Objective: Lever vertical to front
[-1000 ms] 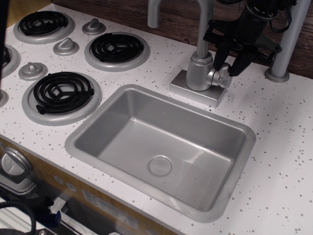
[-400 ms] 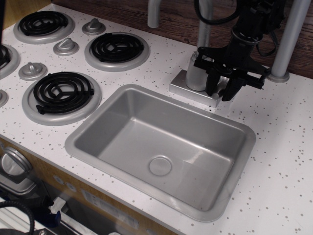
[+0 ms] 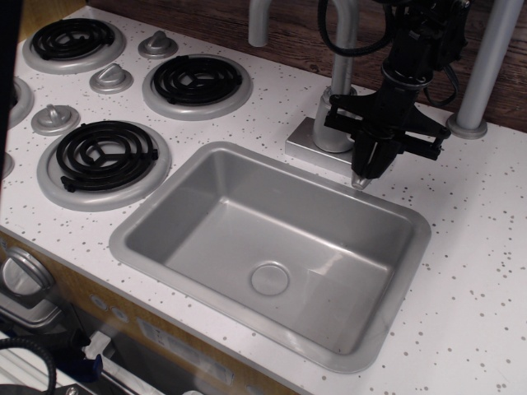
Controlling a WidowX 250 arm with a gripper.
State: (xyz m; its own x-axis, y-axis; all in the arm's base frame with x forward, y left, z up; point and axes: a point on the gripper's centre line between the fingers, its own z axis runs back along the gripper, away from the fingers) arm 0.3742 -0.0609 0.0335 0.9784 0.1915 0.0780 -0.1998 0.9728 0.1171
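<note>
The lever [image 3: 360, 182] shows only as a small silver-grey tip poking out below my fingers, pointing toward the front over the sink's back rim. The rest of it is hidden. My black gripper [image 3: 370, 167] hangs straight down just right of the faucet's cylindrical body [image 3: 331, 125], with its fingers closed together around the lever. The faucet stands on a square silver base [image 3: 306, 145] behind the sink. Its spout rises out of the top of the frame.
A grey sink basin [image 3: 177, 234] with a round drain [image 3: 270, 278] lies in front of the faucet. Black coil burners [image 3: 105, 154] and cone-shaped silver knobs [image 3: 56, 118] are at the left. A grey pole [image 3: 486, 70] stands at the right, before the wooden back wall.
My gripper has come down and forward from beside the faucet body. Its fingers have closed, and the lever has swung from sideways to pointing to the front.
</note>
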